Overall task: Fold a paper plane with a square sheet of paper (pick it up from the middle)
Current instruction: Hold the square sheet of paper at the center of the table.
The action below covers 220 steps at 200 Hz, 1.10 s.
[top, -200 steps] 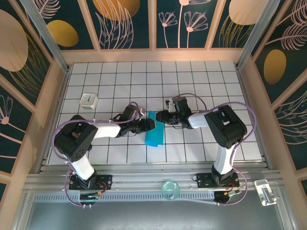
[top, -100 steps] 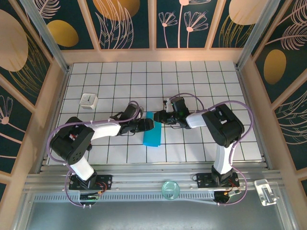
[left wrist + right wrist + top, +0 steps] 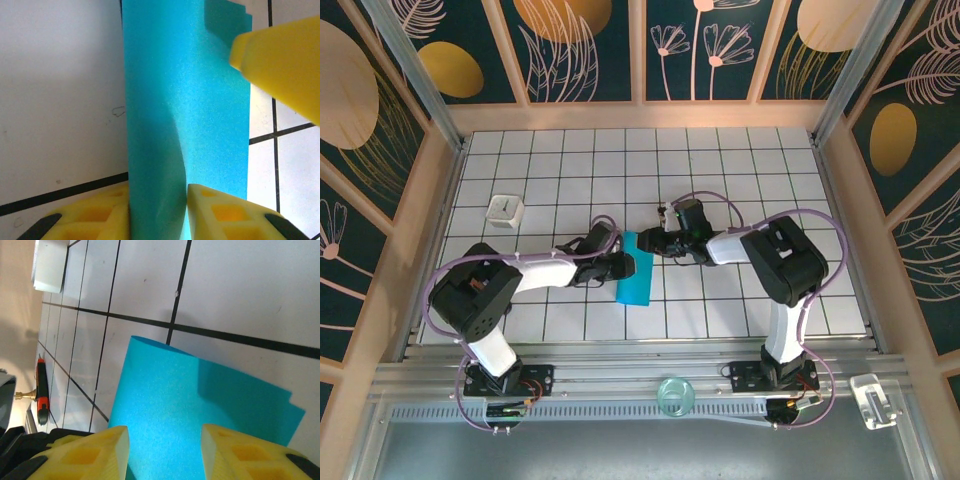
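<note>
Here, teal paper (image 3: 636,285) nipped in left pincer (image 3: 159,205); white cube (image 3: 505,209) well apart

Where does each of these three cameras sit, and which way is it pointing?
Top external: fixed above and behind the arms, looking down at the table; both arms show, with the left gripper and right gripper at the teal paper.
Left wrist: on the left arm, looking along its yellow fingers, which flank the paper.
Right wrist: on the right arm, looking past its fingers at the paper's end.
Shared: both wrist views show the paper; the left one catches a right finger.
</note>
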Each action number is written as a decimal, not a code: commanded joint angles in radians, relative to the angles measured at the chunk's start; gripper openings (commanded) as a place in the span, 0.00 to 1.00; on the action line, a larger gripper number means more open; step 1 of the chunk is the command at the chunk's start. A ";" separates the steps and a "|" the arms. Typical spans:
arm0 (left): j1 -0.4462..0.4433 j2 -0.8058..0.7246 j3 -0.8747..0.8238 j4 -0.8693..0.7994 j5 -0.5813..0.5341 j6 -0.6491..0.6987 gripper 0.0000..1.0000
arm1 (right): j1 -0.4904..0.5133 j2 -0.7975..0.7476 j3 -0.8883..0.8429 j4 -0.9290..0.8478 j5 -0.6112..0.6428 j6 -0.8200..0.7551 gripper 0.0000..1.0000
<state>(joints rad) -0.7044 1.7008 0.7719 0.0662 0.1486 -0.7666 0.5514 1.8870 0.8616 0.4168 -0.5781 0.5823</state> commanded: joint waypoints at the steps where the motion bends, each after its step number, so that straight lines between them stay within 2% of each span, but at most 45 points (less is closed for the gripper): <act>1: -0.004 0.019 -0.058 0.064 0.067 -0.043 0.29 | -0.045 -0.113 -0.019 -0.063 -0.022 -0.044 0.44; 25: -0.001 -0.009 -0.078 0.113 0.112 -0.063 0.26 | -0.070 -0.196 -0.056 -0.143 -0.006 -0.093 0.46; 54: 0.000 -0.003 -0.091 0.130 0.117 -0.087 0.22 | -0.081 -0.264 -0.086 -0.222 0.063 -0.138 0.46; 111: 0.001 -0.001 -0.112 0.149 0.120 -0.115 0.18 | -0.072 -0.264 -0.117 -0.186 0.080 -0.108 0.46; 136: 0.000 -0.008 -0.126 0.162 0.140 -0.113 0.19 | -0.073 -0.278 -0.118 -0.219 0.100 -0.125 0.46; 162: -0.001 -0.014 -0.116 0.116 0.133 -0.082 0.29 | -0.073 -0.288 -0.118 -0.250 0.111 -0.133 0.46; 220: -0.008 0.001 -0.106 0.047 0.092 -0.054 0.31 | -0.103 -0.307 -0.120 -0.302 0.150 -0.145 0.46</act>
<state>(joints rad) -0.6979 1.6817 0.6815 0.2276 0.2314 -0.8379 0.4660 1.6176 0.7540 0.1490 -0.4568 0.4564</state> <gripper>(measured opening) 0.312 0.464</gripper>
